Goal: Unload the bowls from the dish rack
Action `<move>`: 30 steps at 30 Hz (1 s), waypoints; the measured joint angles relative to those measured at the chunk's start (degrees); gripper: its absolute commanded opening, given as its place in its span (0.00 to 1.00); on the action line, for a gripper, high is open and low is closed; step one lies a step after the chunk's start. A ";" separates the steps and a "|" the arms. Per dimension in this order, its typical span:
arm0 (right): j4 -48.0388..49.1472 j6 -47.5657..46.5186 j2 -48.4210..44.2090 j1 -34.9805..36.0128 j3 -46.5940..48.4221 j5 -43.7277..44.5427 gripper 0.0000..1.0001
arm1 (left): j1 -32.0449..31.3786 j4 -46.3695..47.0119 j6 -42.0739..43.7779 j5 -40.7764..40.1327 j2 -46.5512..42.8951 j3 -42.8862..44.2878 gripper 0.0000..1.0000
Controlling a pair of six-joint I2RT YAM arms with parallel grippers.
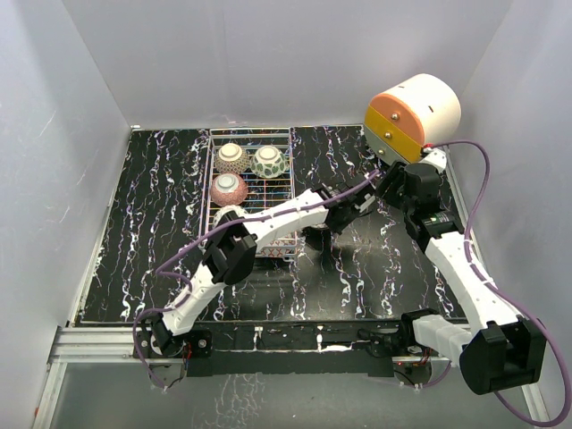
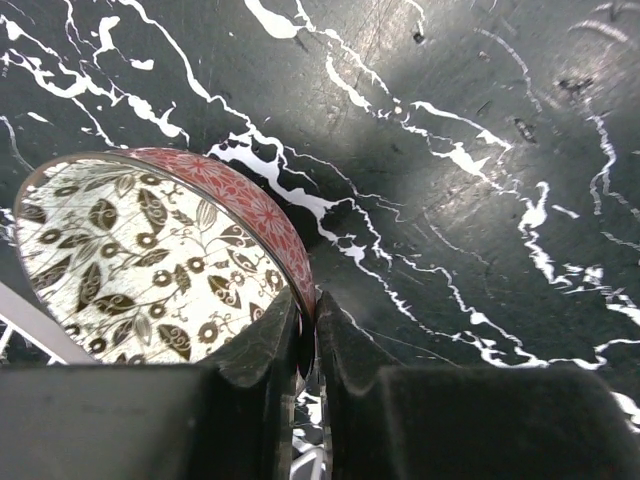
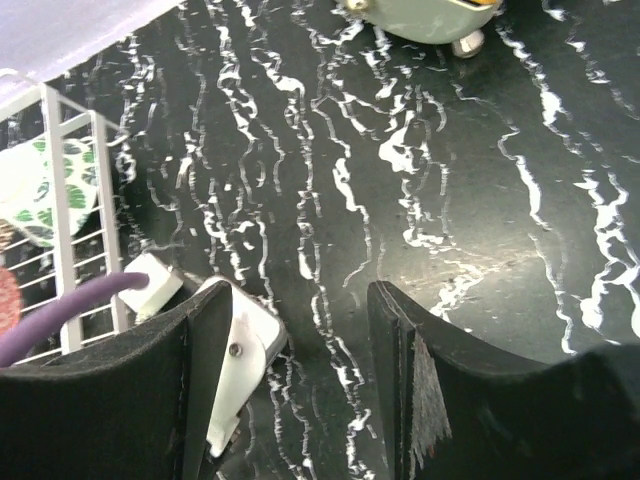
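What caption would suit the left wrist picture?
Left gripper pinching the rim of a leaf-patterned bowl, marbled table behind.

The rack [image 1: 207,179] sits at the counter's [image 1: 152,232] far edge, left of its middle. In it two bowls lie side by side at the far end, the far-left bowl [image 1: 231,157] and the far-right bowl [image 1: 269,162]. A third bowl [image 1: 229,189] lies just before the far-left one. My left arm [image 1: 268,219] crosses over the rack's near end. Right of the rack, my left hand [image 2: 308,330] has a fourth bowl [image 2: 150,260] by its rim, one finger inside and one outside; whether the bowl touches the counter I cannot tell. My right hand [image 3: 300,330] hangs over the counter just right of that, just in front of the drawer unit [image 1: 413,116], which stands at the far right corner.
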 measured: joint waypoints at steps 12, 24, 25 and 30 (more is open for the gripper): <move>-1.36 -1.25 -0.04 -0.94 -1.03 0.61 0.59 | -3.65 -2.25 5.35 -8.20 3.17 0.85 0.20; -1.05 -1.25 0.02 -0.92 -1.03 -0.63 0.62 | -3.65 -1.84 5.16 -7.39 1.18 -1.40 0.39; -0.81 -1.20 0.35 -0.90 -1.03 -0.81 0.62 | -3.65 -1.75 4.92 -6.67 0.20 -2.23 0.38; 2.82 0.24 3.50 -1.31 -0.59 -2.10 0.62 | -3.72 -2.60 2.89 -3.58 -6.82 -7.96 0.38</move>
